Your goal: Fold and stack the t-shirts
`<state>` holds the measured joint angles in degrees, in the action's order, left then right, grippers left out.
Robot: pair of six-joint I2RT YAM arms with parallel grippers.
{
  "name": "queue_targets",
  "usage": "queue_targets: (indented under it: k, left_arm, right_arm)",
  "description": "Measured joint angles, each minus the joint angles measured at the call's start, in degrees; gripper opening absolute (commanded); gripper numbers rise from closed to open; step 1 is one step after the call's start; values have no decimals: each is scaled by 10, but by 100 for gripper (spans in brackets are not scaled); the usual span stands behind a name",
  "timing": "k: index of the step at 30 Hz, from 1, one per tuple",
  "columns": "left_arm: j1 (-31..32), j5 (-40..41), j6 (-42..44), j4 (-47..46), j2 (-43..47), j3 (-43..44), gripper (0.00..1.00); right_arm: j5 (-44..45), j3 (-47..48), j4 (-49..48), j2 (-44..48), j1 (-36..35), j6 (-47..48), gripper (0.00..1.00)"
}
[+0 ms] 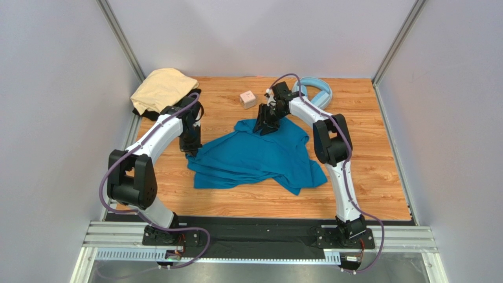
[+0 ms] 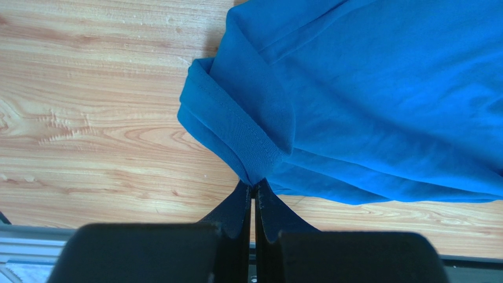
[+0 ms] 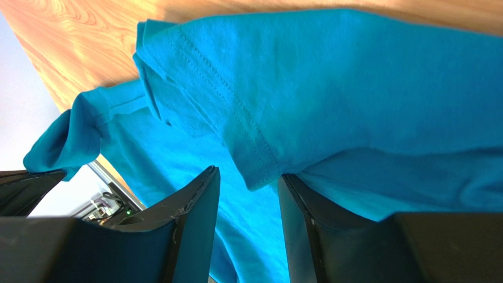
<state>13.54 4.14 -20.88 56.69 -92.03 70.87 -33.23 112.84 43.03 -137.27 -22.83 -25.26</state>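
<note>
The teal-blue t-shirt lies crumpled on the wooden table. My left gripper is at its left edge. In the left wrist view this gripper is shut on a rolled hem of the t-shirt. My right gripper sits at the shirt's far edge. Its jaws stand apart in the right wrist view, with a stitched hem corner of the shirt hanging between the fingers, not pinched. A pale tan t-shirt is bunched in the back left corner. A black t-shirt cannot be made out for certain.
A small pink cube sits just behind the teal shirt, and light-blue headphones lie at the back right. Grey walls close the table on three sides. Bare wood shows right of the shirt and in front of it.
</note>
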Motion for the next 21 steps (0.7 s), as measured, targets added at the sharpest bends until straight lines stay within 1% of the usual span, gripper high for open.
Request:
queue_targets:
  k: [3, 4, 6, 7, 8, 21]
  left_arm:
    - [0, 0, 0, 0, -1, 0, 0]
    - [0, 0, 1, 0, -2, 0, 0]
    - [0, 0, 1, 0, -4, 2, 0]
    - [0, 1, 2, 1, -5, 3, 0]
    - [0, 1, 2, 1, -7, 5, 0]
    - [0, 2, 2, 0, -21, 26, 0]
  right_arm:
    - [-4, 5, 0, -8, 0, 0, 37]
    - [-5, 6, 0, -10, 0, -1, 29]
    - [-7, 8, 0, -13, 0, -1, 18]
    - [-7, 9, 0, -14, 0, -2, 6]
    - [-7, 9, 1, -14, 0, 0, 0]
    - [-17, 8, 6, -12, 5, 9, 0]
